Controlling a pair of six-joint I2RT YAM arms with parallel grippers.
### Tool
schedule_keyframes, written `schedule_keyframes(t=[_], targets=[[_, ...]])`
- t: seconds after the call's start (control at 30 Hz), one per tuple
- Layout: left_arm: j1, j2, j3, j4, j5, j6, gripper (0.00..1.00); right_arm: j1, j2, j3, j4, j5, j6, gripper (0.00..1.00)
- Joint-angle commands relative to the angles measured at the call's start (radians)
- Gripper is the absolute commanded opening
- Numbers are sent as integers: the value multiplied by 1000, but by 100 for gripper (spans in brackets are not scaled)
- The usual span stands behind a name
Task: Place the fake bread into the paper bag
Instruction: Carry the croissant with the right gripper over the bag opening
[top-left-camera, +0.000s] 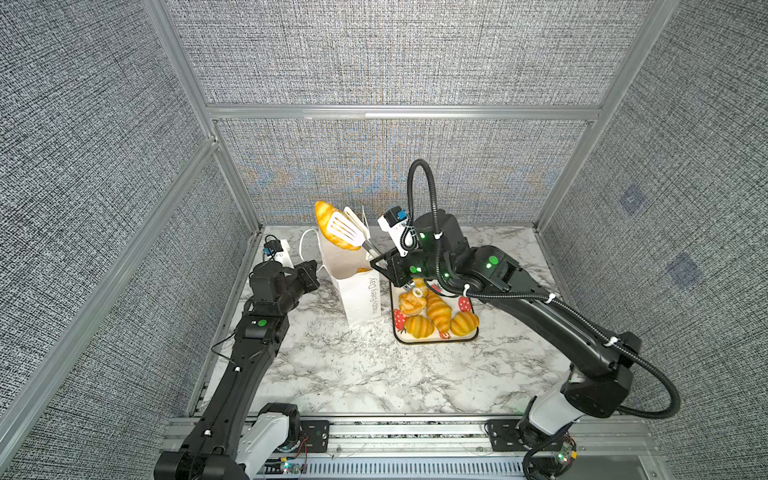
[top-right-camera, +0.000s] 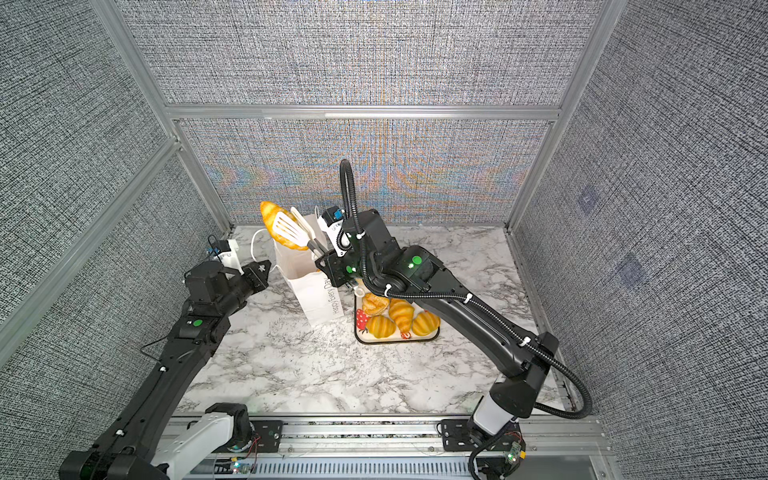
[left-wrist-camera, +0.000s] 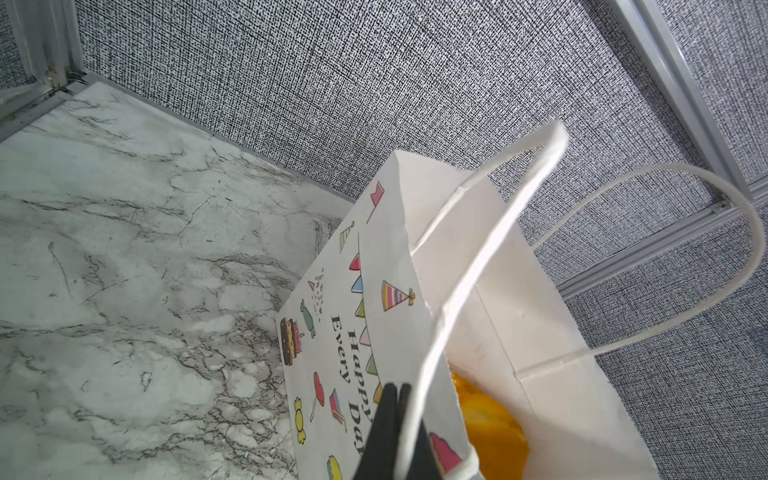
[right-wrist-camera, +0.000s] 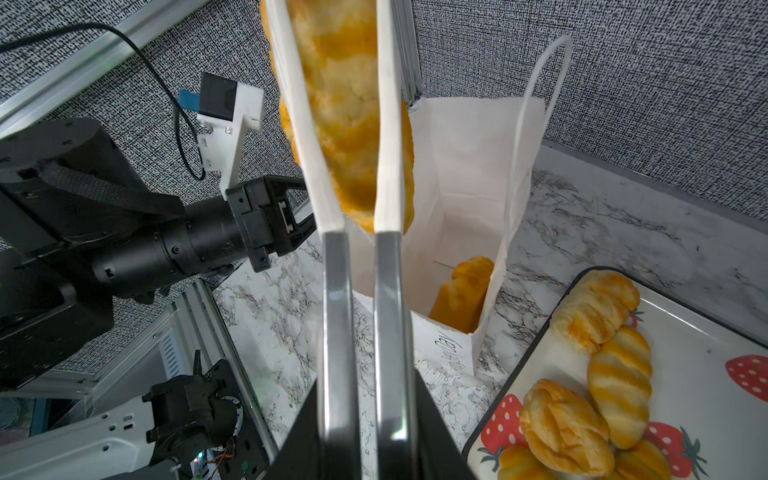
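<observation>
The fake bread in play was a long, glossy golden-orange braided toy loaf (top-left-camera: 323, 216), held in the air above the open mouth of the tall white paper bag (top-left-camera: 357, 299) that stood on the marble-patterned bench (top-left-camera: 374, 374). The right end effector (top-left-camera: 382, 262) was clamped on steel-handled tongs with white slotted blades (top-left-camera: 347, 230), which squeezed the loaf across its lower half. The left end effector (left-wrist-camera: 397, 415) was pressed together at the bag's rim beside a cord handle, apparently pinching the paper. One pastry (right-wrist-camera: 465, 291) lay inside the bag; others (top-left-camera: 436, 311) sat on the strawberry-printed cream tray (top-left-camera: 436, 340). The loaf looked light and probably soft, and its slick skin could slip. A grip across the middle seemed safest, with the loaf entering end-first.
</observation>
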Motion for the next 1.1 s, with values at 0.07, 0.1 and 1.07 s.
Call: schedule_keyframes(t=[0.07,0.1,1.07], targets=[[0,5,-4,0,10,2,0,2,12,-1,44,20,-5,24],[0,5,-4,0,10,2,0,2,14,-3,44,21,-6,23],[-1,-3,-23,7,8,-4,0,-39,127,32,-54,68,53,24]])
